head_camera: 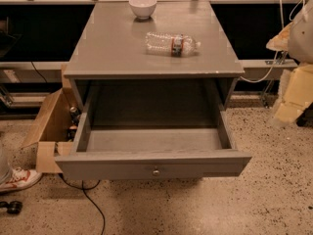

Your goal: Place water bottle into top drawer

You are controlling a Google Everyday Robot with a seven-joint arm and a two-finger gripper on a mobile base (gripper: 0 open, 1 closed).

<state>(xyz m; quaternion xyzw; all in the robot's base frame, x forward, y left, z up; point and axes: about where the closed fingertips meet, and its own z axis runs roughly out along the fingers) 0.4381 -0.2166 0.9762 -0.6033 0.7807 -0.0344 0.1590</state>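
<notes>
The water bottle [171,44] lies on its side on the grey cabinet top [112,48], right of centre, with its cap pointing right. The top drawer [152,164] is pulled out wide towards me, and its inside shows bare. A small round knob [156,171] sits at the centre of its front panel. My gripper [289,106] hangs blurred at the right edge of the view, to the right of the cabinet and apart from both the bottle and the drawer.
A white bowl [143,6] stands at the back of the cabinet top. An open cardboard box [49,126] sits on the floor left of the drawer. A shoe [17,179] and a black cable [93,202] lie on the speckled floor at the lower left.
</notes>
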